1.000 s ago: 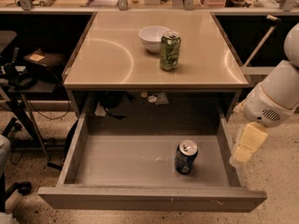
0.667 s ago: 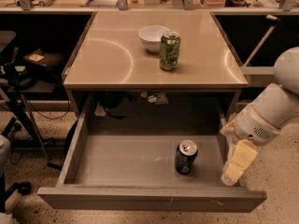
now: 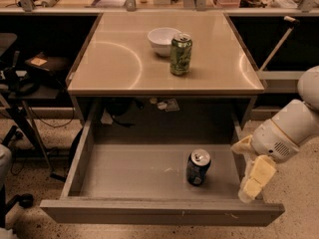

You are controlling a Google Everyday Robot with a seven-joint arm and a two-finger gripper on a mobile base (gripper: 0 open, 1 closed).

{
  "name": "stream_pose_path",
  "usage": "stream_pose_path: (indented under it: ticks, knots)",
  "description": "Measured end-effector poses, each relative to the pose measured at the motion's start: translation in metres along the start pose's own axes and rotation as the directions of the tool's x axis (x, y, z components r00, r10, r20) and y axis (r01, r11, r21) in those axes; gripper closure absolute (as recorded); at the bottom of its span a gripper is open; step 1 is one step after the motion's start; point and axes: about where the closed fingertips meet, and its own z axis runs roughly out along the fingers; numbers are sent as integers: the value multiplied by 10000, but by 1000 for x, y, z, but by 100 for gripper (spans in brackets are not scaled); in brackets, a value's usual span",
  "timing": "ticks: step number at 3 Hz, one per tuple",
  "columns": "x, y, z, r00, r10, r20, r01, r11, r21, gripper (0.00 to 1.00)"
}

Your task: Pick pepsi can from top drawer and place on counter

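The drawer [image 3: 129,171] is open from above, with bare floor left of the can [image 3: 198,167]. The gripper [image 3: 253,180] hangs at its right wall, near the can. The table [image 3: 114,59] overhangs the drawer's back. A bowl [image 3: 162,40] and green can [image 3: 180,54] stand mid-table, with free room in front and to either side.

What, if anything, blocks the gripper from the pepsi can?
Likely nothing: the drawer is open, the can stands alone inside, top uncovered. The gripper hangs at the drawer's right wall, beside the can.
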Motion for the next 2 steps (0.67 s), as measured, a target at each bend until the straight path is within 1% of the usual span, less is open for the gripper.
stream_pose_path:
  ticks: [1,2]
  knots:
    - [-10,-5,32,9684,738,2381,-422,9899,-1352,0]
    - [-25,-2,33,9423,1083,3168,-511,9817,-1836,0]
